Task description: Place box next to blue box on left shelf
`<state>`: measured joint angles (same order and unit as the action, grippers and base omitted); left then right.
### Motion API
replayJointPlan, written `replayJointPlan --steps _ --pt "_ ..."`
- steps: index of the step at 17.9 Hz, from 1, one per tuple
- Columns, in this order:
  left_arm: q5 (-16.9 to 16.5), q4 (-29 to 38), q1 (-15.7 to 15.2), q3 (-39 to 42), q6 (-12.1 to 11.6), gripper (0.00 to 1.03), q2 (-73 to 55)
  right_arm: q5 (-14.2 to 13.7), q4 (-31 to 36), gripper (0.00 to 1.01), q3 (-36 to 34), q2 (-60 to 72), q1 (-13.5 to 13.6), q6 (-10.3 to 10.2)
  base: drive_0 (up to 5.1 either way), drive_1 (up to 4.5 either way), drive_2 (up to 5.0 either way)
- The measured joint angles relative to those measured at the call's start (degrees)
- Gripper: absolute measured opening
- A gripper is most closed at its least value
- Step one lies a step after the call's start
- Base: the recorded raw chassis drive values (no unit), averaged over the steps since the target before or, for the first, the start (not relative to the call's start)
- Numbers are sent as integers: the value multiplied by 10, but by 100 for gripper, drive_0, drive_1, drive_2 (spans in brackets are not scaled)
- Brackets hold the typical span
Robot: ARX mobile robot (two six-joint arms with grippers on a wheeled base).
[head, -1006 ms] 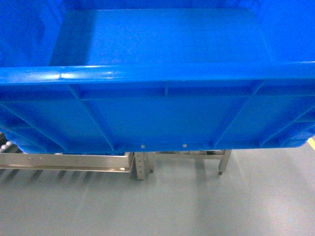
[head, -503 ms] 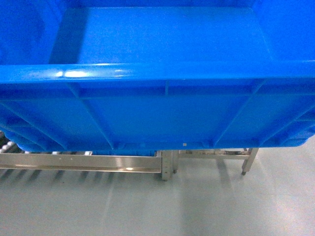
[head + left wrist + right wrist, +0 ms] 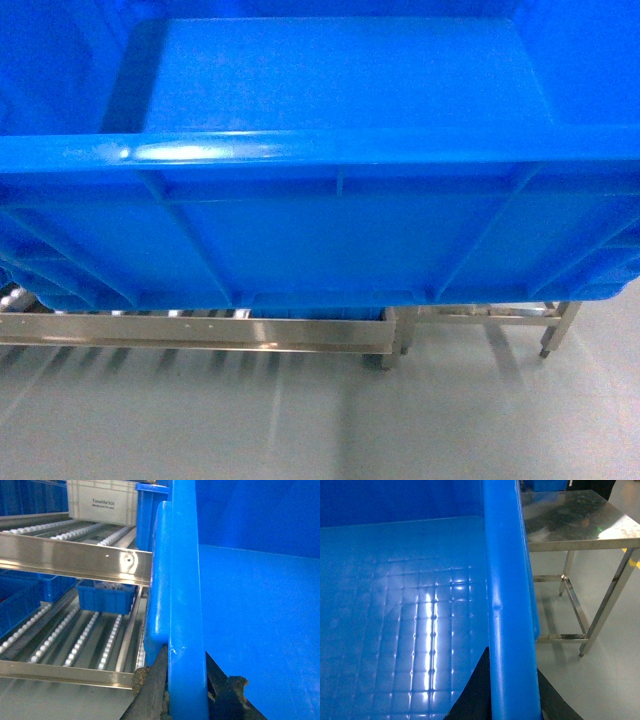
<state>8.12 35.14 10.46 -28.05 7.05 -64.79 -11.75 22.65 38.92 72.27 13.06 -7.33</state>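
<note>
The box (image 3: 320,240), a large bright-blue open crate, fills the head view and hangs above the floor. My left gripper (image 3: 185,656) is shut on its left end rim (image 3: 187,590), one finger on each side of the wall. My right gripper (image 3: 512,662) is likewise shut on the right end rim (image 3: 507,580). The left shelf (image 3: 75,640), with lanes of white rollers in steel rails, lies left of and below the box; its front rail (image 3: 200,335) shows under the box. A small blue box (image 3: 106,597) sits far back on the lower roller deck.
A white tote (image 3: 102,502) and a tall blue container (image 3: 149,515) stand on the upper roller level. More blue bins (image 3: 20,600) line the lower deck's left side. A steel table (image 3: 575,520) stands to the right on the grey floor (image 3: 300,420).
In the head view the shelf's rail and the table legs have slid to the right under the box. Both grippers keep their hold on the rims.
</note>
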Motion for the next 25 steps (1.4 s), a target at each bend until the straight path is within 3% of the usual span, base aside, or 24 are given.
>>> replayJointPlan --steps 25 --pt "0 1 0 0 0 8 0 0 1 8 0 0 0 0 -505 240 240"
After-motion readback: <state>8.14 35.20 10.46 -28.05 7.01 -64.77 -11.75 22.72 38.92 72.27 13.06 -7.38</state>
